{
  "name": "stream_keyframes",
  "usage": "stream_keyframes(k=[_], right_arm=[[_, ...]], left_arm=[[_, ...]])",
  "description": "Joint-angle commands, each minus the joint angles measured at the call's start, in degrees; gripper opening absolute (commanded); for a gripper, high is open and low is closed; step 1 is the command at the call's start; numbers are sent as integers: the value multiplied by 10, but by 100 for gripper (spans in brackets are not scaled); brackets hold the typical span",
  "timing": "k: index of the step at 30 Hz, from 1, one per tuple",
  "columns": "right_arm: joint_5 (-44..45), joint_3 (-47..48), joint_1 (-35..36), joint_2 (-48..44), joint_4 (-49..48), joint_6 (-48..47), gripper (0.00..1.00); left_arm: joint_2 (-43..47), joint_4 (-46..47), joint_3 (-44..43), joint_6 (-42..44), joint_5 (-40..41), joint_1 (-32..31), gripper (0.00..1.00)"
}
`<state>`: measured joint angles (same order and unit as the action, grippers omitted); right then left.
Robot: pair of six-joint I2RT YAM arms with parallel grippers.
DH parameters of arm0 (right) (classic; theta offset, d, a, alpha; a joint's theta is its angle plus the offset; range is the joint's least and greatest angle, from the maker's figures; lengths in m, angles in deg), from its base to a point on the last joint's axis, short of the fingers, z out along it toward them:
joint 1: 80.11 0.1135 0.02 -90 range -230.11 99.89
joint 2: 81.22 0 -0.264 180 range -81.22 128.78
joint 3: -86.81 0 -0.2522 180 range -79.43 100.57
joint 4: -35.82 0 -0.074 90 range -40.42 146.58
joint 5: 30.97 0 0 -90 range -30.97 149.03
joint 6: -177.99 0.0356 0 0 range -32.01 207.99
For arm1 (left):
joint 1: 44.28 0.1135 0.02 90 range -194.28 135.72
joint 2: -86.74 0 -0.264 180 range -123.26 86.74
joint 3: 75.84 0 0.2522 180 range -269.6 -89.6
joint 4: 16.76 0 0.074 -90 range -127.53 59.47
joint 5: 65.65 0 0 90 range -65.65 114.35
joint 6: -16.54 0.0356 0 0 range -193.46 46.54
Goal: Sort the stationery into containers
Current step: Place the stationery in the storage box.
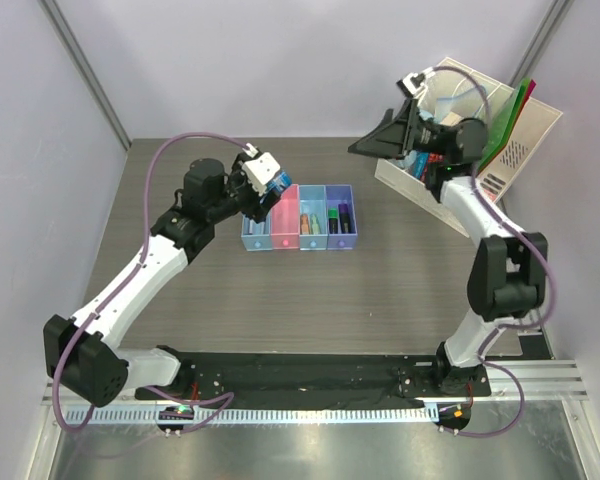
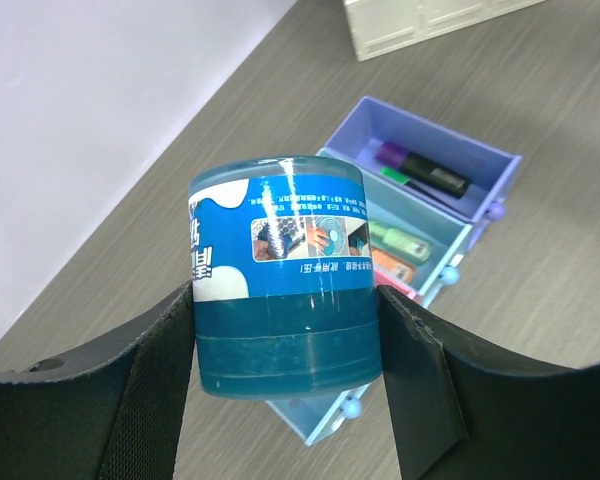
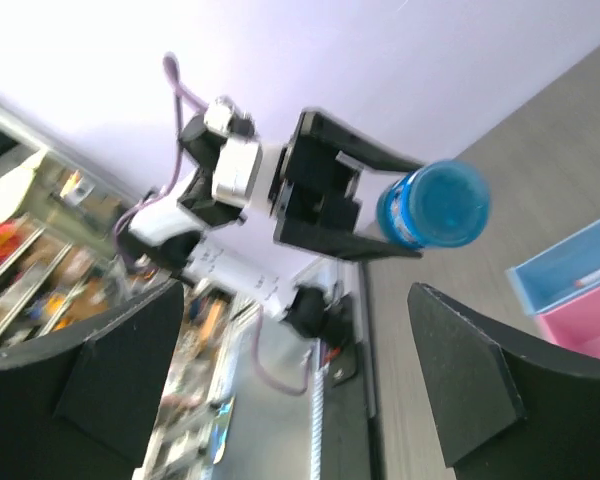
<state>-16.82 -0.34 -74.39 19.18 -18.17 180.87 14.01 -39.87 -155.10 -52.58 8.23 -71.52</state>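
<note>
caught mid-sort: blue roll (image 2: 280, 270) pinched in the left gripper (image 2: 285, 372) above the left end of the tray row (image 1: 355, 216), highlighters (image 2: 420, 170) already in trays, right gripper (image 1: 373, 140) spread wide, empty, beside the white rack (image 1: 540, 125), more things still in the rack.

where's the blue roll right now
In the top view the blue roll is left of centre, clamped in the left gripper and held above the left end of the tray row.
</note>
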Motion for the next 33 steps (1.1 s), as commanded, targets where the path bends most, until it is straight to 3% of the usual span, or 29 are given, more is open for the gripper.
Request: stream_keyframes(k=[1, 2, 4, 14, 24, 33], right_arm=[[102, 80, -25, -111, 531, -518, 100], [251, 150, -1, -119, 816, -788, 100], [332, 163, 26, -134, 897, -892, 100], [535, 84, 30, -183, 936, -926, 100], [636, -27, 32, -266, 946, -983, 100], [671, -81, 32, -303, 946, -1002, 100]], left_arm=[[23, 12, -31, 35, 51, 2, 0], [23, 6, -32, 40, 55, 2, 0], [22, -7, -34, 52, 70, 2, 0], [-23, -145, -124, 100, 140, 2, 0], [-156, -319, -294, 137, 224, 2, 0], [-227, -383, -414, 134, 276, 2, 0]])
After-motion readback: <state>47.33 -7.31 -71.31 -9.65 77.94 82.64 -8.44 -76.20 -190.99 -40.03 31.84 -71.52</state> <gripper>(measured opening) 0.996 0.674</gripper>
